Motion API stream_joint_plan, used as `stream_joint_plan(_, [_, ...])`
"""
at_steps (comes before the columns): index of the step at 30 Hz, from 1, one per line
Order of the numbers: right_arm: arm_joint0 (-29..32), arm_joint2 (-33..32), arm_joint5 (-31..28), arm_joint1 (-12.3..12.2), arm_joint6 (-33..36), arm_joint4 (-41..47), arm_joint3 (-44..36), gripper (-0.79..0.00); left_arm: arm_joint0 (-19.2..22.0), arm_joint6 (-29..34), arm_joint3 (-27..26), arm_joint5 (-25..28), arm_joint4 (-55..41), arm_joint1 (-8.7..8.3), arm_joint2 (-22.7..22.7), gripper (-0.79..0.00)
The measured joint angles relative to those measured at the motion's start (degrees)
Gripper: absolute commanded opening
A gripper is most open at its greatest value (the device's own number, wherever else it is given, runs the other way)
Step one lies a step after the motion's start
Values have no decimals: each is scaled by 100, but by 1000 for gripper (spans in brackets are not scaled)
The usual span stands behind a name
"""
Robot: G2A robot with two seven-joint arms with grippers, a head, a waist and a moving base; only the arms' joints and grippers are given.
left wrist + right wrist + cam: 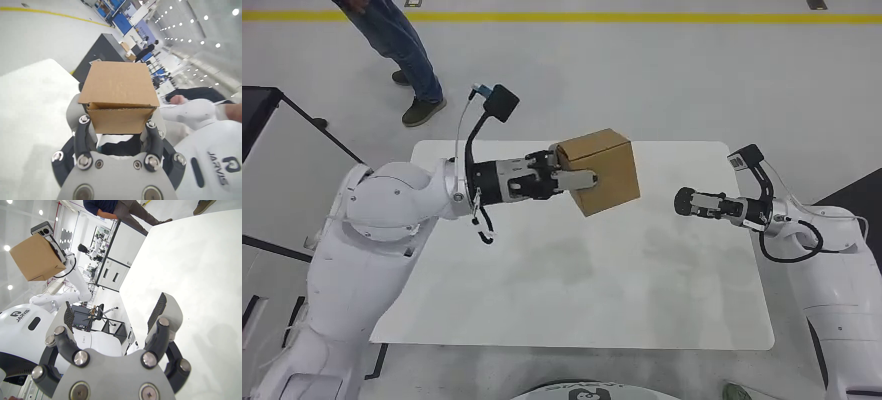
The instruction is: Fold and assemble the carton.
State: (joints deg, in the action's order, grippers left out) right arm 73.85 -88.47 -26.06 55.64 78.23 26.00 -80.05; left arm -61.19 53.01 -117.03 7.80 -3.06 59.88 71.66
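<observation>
One carton is in view, a single brown cardboard box. There are two tools, one on each arm: the left tool and the right tool. Each tool has two fingers, four in all. There is one counter, white with rounded corners.

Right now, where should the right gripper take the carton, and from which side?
Probably the free end, facing away from the left gripper. The carton hangs tilted above the table, held at one end, so the far end is clear. Bring the open right gripper straight in from its own side and pinch a corner edge; the faces there look closed.
</observation>
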Motion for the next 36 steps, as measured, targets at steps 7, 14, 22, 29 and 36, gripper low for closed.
stream_joint_plan(7, [0, 0, 0, 0, 0, 0, 0, 0, -38, -713, -202, 1433, 1046, -17, 121, -785])
stream_joint_plan(14, [0, 0, 0, 0, 0, 0, 0, 0, -65, -757, -253, 1693, 1041, -17, 74, -785])
stream_joint_plan(22, [0, 0, 0, 0, 0, 0, 0, 0, -43, -889, -358, 2382, 1693, -31, 105, -785])
stream_joint_plan(29, [0, 0, 0, 0, 0, 0, 0, 0, -41, -1681, -504, 3617, 3721, -44, 290, -785])
stream_joint_plan(36, [0, 0, 0, 0, 0, 0, 0, 0, -78, -2436, -668, 3964, 4670, -26, 336, -785])
